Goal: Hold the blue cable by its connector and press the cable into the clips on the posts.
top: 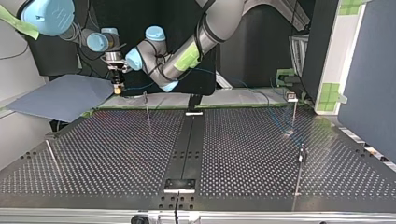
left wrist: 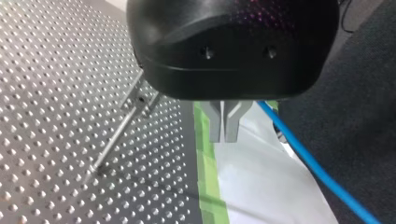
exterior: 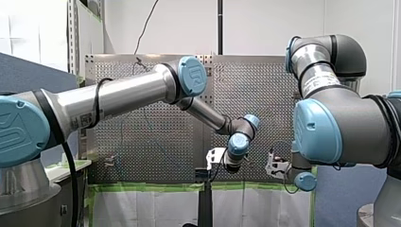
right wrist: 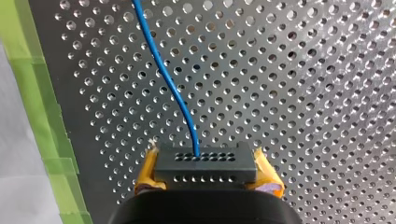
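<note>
In the right wrist view my right gripper [right wrist: 205, 161] has its yellow pads [right wrist: 148, 170] shut on a black connector [right wrist: 205, 171]. The blue cable [right wrist: 170, 77] runs from the connector away over the perforated table. In the top view this gripper [top: 117, 87] hangs above the table's far edge, at the left. My left gripper [left wrist: 224, 134] has its metal fingers pressed together with nothing between them. The blue cable [left wrist: 317, 170] passes close beside these fingers without touching them. A thin post with a clip [left wrist: 139, 97] stands on the table on the other side of the left gripper.
Thin posts stand on the perforated table [top: 116, 158]: one at the far left [top: 147, 106], two on the right [top: 294, 112] [top: 301, 163], and a leaning one at the near left [top: 52, 157]. Green tape [left wrist: 208, 172] lines the table edge. A blue-grey sheet [top: 60, 95] lies beyond the far left corner.
</note>
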